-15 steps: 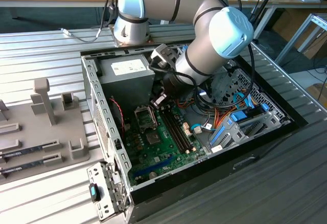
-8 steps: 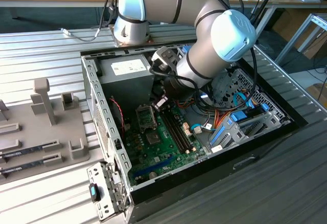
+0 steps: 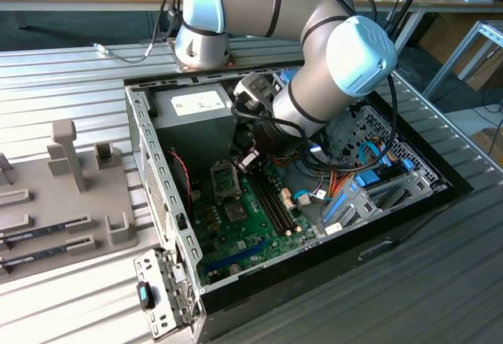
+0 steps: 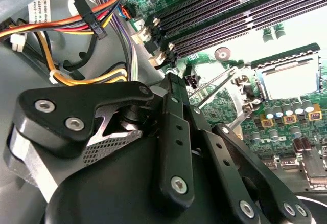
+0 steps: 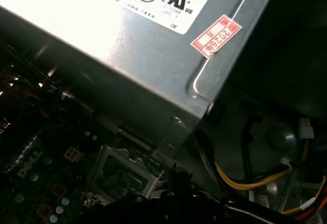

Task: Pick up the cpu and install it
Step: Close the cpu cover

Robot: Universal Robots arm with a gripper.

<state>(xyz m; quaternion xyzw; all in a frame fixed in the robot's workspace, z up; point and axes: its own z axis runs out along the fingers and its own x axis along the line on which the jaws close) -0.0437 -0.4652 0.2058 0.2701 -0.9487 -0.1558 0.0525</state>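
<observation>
Cpu [image 4: 288, 81] apparently in socket [image 4: 286, 55], just beside pincer [image 4: 186, 81].

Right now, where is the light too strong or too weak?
In the second wrist view, glare washes out the motherboard beside the socket frame; in the first wrist view, the power supply glares white, the motherboard beneath lies in shadow.

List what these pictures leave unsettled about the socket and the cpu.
- Hinged metal socket frame, second wrist view: glare whitens its inside, so whether the small silver-grey square cpu lies there cannot be told.
- Same frame, first wrist view: its inside lies in shadow.
- Exterior view: the frame is too small to read, with the black pincer close beside it.
</observation>
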